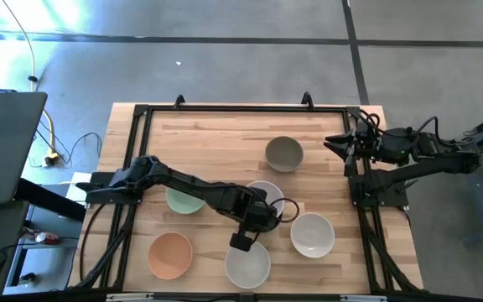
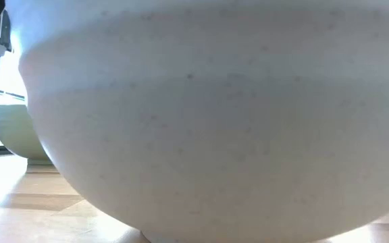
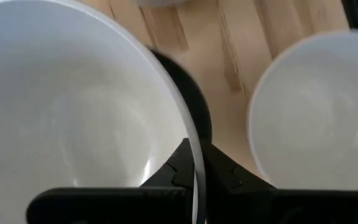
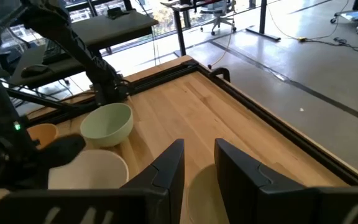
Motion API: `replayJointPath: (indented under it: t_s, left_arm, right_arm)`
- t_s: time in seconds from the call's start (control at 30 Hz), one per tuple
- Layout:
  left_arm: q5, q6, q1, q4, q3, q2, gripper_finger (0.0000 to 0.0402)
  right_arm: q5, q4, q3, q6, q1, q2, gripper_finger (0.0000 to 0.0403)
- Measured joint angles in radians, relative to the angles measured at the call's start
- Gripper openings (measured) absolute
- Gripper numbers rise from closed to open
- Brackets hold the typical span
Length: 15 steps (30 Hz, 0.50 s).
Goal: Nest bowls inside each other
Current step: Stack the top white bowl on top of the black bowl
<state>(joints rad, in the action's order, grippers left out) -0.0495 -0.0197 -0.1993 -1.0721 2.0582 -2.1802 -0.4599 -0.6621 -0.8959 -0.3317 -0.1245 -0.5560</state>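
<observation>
Six bowls show in the high view: a grey bowl (image 1: 284, 153) toward the far side, a mint green bowl (image 1: 183, 200), a peach bowl (image 1: 170, 255), and white bowls at the near edge (image 1: 248, 264) and near right (image 1: 312, 234). A third white bowl (image 1: 267, 193) sits mid-table under my left gripper (image 1: 257, 214). The left wrist view shows bare wood beside it. My left gripper (image 3: 199, 177) is shut on that white bowl. My right gripper (image 4: 199, 165) is open and hangs at the table's far right, clear of every bowl. My left gripper pinches the white bowl's rim (image 3: 194, 152), one finger (image 3: 179, 168) inside the bowl and one finger (image 3: 225, 171) outside. It comes from above, pointing down. The bowl stays upright over the table.
A black metal frame (image 1: 225, 109) runs round the wooden table (image 1: 225, 143). Bare wood lies along the far side and far left. In the low view the near white bowl (image 2: 194, 121) fills the picture. A dark desk and cables lie off the table's left.
</observation>
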Motion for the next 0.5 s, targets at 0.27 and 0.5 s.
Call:
replayJointPath:
  t_s: [0.27, 0.5]
  left_arm:
    - [0.020, 0.000, -0.005, 0.025, -0.001, -0.033, 0.0000]
    - [0.044, -0.002, -0.005, 0.039, 0.000, -0.057, 0.0000]
  right_arm:
    - [0.002, -0.002, 0.000, -0.005, 0.000, 0.000, 0.0078]
    - [0.005, -0.007, 0.000, -0.004, 0.000, 0.000, 0.0078]
